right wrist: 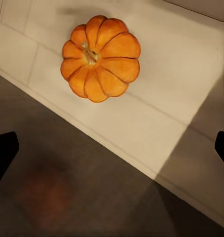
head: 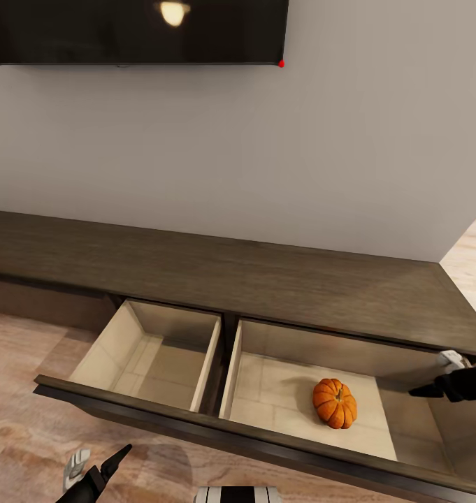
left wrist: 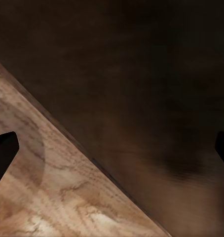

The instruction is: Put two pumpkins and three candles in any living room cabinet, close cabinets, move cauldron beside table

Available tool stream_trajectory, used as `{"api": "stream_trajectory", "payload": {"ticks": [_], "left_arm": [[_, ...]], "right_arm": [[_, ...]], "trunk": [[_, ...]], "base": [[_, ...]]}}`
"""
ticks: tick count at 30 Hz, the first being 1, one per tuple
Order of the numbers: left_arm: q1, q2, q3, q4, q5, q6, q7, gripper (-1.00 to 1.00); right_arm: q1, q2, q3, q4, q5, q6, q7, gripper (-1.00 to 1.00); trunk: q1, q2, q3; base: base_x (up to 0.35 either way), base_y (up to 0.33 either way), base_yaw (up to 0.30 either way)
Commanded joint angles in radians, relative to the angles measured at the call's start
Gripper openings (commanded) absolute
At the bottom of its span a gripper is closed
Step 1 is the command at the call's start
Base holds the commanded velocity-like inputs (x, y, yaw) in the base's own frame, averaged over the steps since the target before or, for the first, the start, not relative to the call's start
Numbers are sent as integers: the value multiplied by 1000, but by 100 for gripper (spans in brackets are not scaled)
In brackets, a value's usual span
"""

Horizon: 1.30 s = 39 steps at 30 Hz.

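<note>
The long dark brown cabinet (head: pixel 265 276) stands against the wall with one wide drawer pulled out. Its pale inside is split into two compartments. One orange pumpkin (head: pixel 335 403) sits upright on the floor of the right compartment, and the right wrist view looks down on the same pumpkin (right wrist: pixel 100 58). My right gripper (head: pixel 437 377) hangs open above the right end of that compartment, to the right of the pumpkin and apart from it. My left gripper (head: pixel 96 462) is open, low in front of the drawer front (left wrist: pixel 156 89), over the wood floor (left wrist: pixel 48 192). Both hold nothing.
A black TV (head: pixel 136 31) hangs on the grey wall above the cabinet. The left compartment (head: pixel 154 360) holds nothing. The open drawer front (head: pixel 196 419) juts out toward me over the wood floor (head: pixel 28 433). The cabinet ends at the right, with floor beyond.
</note>
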Motion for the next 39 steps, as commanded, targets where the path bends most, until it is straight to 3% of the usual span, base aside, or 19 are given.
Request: {"api": "stream_trajectory", "payload": {"ticks": [1,6,18,23,26,30,33,39], "left_arm": [[0,1,-4,0,11,9,-2,100],[0,1,-4,0,11,9,-2,100],[0,1,-4,0,11,10,-2,100],[0,2,-4,0,11,9,-2,100],[0,2,-4,0,11,10,-2,100],[0,3,-4,0,11,10,-2,100],[0,4,-4,0,11,10,-3,100],[0,5,-4,0,11,10,-4,100]], "right_arm": [[-1,-2,-7,-2,6,12,8,100],[-1,-29,-5,-6,-22,30,8,100],[-1,-142,-2,-21,-41,51,8,100],[-1,-211,-2,-43,-51,62,8,100],[-1,-270,0,-67,-93,77,8,100],[-1,-320,3,-78,-130,82,8,100],[-1,-376,3,-84,-155,84,8,100],[0,-441,2,-86,-181,84,8,100]], "trunk": [[0,0,-1],[0,0,-1],[0,0,-1],[0,0,-1],[0,0,-1],[0,0,-1],[0,0,-1],[0,0,-1]], "base": [[0,0,0],[0,0,0],[0,0,0],[0,0,0],[0,0,0],[0,0,0],[0,0,0],[0,0,0]]}}
